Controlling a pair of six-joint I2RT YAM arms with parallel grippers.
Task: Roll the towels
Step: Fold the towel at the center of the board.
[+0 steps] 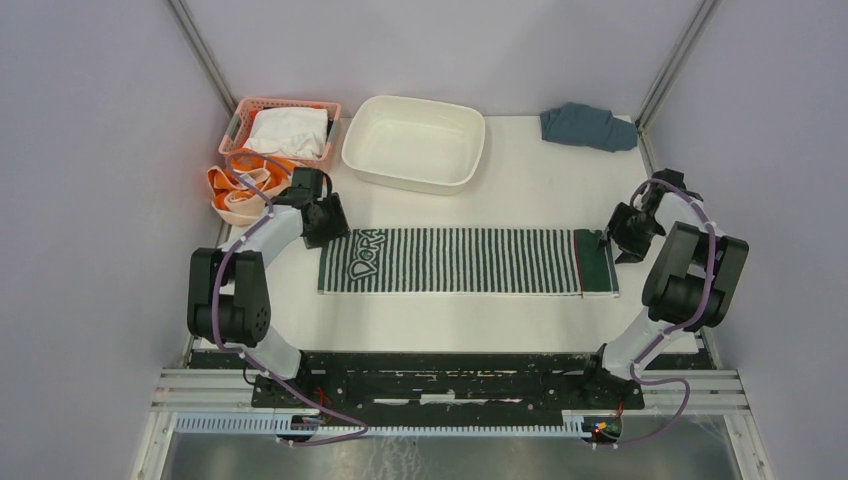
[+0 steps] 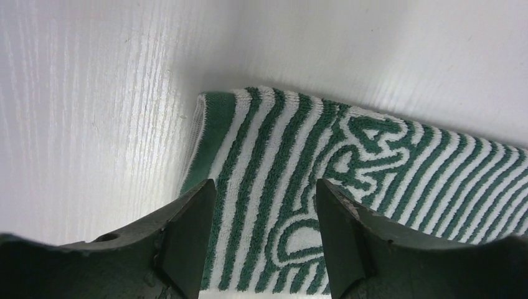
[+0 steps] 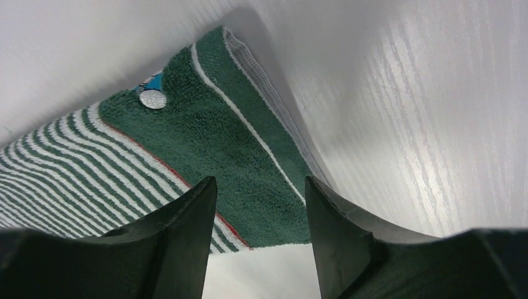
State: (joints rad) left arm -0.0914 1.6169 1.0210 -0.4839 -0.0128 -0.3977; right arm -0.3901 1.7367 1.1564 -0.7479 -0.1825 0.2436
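Note:
The dark green-and-white striped towel (image 1: 465, 261) lies flat and stretched lengthwise across the table's middle. Its lettered left end (image 2: 373, 162) and its plain green right end (image 3: 205, 143) fill the wrist views. My left gripper (image 1: 330, 222) hovers over the towel's far left corner, jaws open (image 2: 264, 185), nothing between them. My right gripper (image 1: 625, 240) hangs at the towel's far right corner, also open (image 3: 259, 180) and holding nothing. The orange towel (image 1: 245, 190) lies crumpled at the far left, behind my left arm.
A pink basket (image 1: 240, 125) holding a white cloth (image 1: 288, 130) stands at the back left. A white basin (image 1: 415, 143) sits behind the striped towel. A blue-grey cloth (image 1: 587, 126) lies in the back right corner. Walls close in on both sides.

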